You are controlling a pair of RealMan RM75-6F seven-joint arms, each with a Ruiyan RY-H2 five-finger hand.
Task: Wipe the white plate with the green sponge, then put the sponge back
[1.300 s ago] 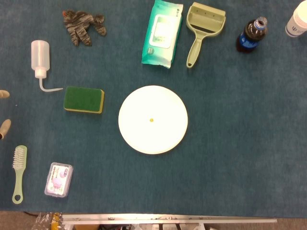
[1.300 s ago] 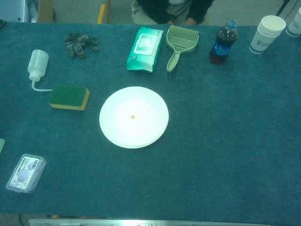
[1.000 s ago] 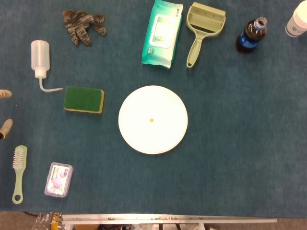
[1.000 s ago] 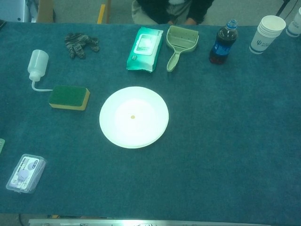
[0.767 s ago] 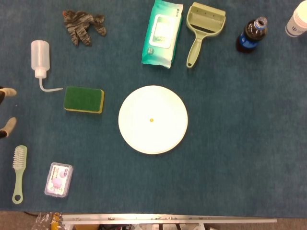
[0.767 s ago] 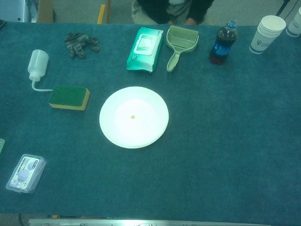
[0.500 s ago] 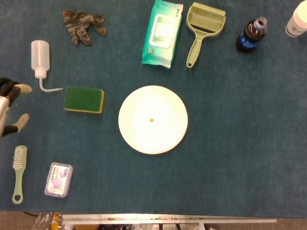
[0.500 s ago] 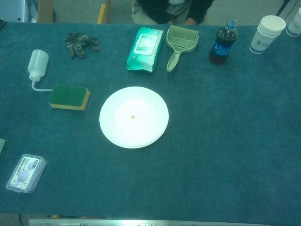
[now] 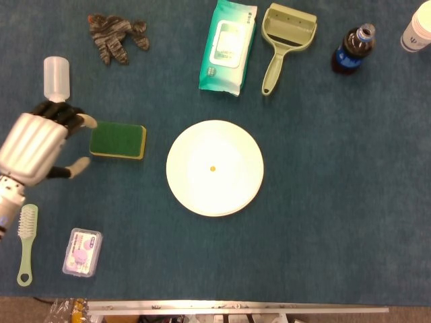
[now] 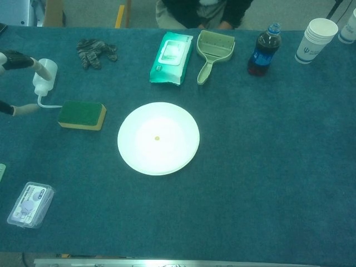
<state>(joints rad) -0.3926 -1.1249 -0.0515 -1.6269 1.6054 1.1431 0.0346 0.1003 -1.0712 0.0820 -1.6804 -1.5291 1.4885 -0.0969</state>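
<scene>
Green sponge [image 9: 118,140]: lies flat on the tabletop at 9 o'clock of the white plate [image 9: 215,168], apart from it. Likely soft, light and squashy; you should take it across its long sides, green face up. Your left hand [image 9: 35,148]: just beside the sponge at its 9 o'clock, fingers spread, holding nothing. Squeeze bottle [image 9: 56,81]: at the sponge's 11 o'clock. Right hand: unseen.
</scene>
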